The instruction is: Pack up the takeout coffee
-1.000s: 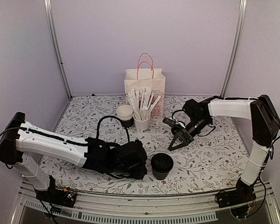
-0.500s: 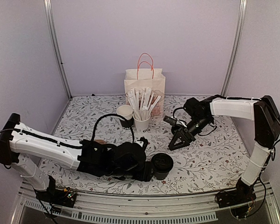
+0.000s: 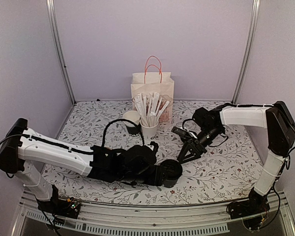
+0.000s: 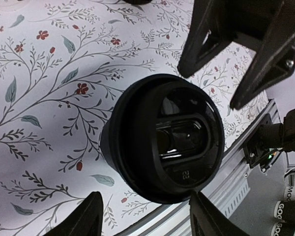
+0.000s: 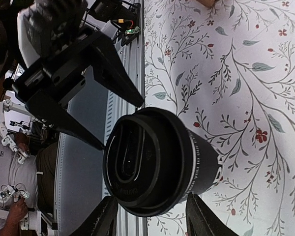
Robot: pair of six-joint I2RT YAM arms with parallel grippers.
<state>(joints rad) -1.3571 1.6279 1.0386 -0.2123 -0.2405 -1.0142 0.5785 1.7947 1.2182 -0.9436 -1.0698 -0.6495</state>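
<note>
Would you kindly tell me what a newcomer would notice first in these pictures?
The black lidded cup at the table's near edge, with the open left gripper at its left side and the open right gripper poised beyond it to the right. Then the paper bag with pink handles, standing at the back.

site: robot lab booth | cues: blank walls (image 3: pixel 152 34), metal posts (image 3: pixel 60 54)

The takeout coffee (image 3: pixel 170 173) stands on the table (image 3: pixel 226 172), close to the near edge and about midway across. The left gripper (image 3: pixel 160 175) is just left of it, and the right gripper (image 3: pixel 186 156) is just beyond it to the right. Farther back stands the cup of sticks (image 3: pixel 149 130), with the stack of cups (image 3: pixel 132 121) to its left and the bag (image 3: pixel 155 83) behind both.
</note>
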